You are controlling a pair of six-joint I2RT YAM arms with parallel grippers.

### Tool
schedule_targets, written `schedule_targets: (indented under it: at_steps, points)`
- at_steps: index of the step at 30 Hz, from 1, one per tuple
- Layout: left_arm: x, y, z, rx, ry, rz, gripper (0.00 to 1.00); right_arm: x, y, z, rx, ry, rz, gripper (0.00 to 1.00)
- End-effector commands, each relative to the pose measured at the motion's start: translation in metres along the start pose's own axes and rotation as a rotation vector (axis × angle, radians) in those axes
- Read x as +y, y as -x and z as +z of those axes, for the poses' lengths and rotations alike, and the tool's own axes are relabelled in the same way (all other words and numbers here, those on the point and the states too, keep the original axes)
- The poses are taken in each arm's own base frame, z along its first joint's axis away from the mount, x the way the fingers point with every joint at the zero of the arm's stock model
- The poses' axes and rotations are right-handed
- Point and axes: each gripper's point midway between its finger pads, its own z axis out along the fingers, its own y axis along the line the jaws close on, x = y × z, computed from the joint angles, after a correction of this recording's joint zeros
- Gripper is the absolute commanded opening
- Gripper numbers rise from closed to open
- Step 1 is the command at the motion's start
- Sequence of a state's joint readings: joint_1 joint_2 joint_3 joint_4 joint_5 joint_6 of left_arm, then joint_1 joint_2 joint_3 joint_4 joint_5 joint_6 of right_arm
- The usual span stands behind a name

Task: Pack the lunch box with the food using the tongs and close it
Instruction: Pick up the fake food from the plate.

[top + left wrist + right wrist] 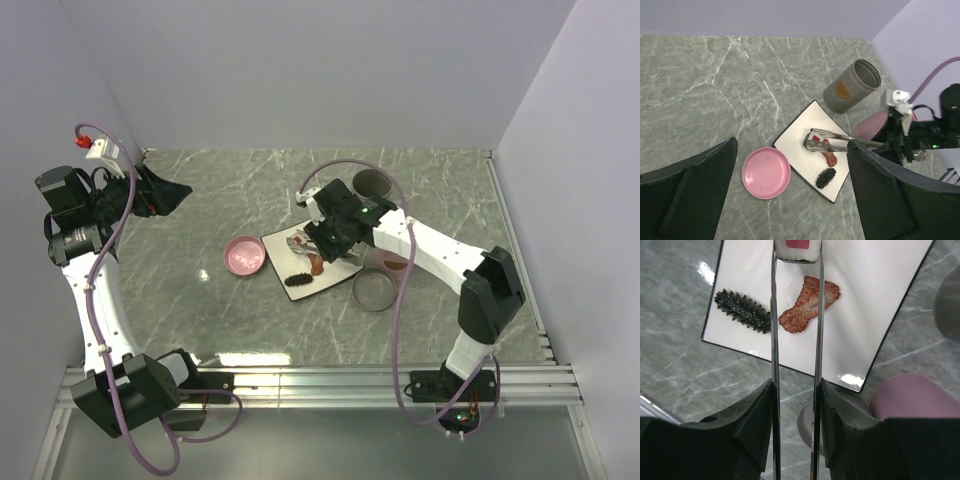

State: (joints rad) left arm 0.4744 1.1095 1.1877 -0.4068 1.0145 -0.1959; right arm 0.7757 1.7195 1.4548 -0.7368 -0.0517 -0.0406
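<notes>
Right gripper (pixel 796 388) clamped on the tongs (pixel 774 350), its fingers pressing both arms inward. Tong tips flank the white block (pixel 797 249) on the plate (pixel 865 300) and seem to touch both its sides. Brown piece (pixel 809 305) mid-plate, partly under one tong arm. Dark oblong (pixel 742 311) along a plate edge, apart from the tongs. Plate mid-table (pixel 200 300), pink dish (pixel 245 255) just beside its left corner. Left gripper (pixel 165 195) spread wide, holding nothing, near the table's far left corner.
</notes>
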Motion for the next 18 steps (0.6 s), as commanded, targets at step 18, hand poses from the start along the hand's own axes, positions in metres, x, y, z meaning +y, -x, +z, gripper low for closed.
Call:
schedule_targets:
  at_steps: [18]
  points:
    - [-0.01, 0.019, -0.006, -0.026, 0.012, 0.076, 0.97, -0.054, -0.009, -0.177, -0.396, -0.131, 0.005, 0.37]
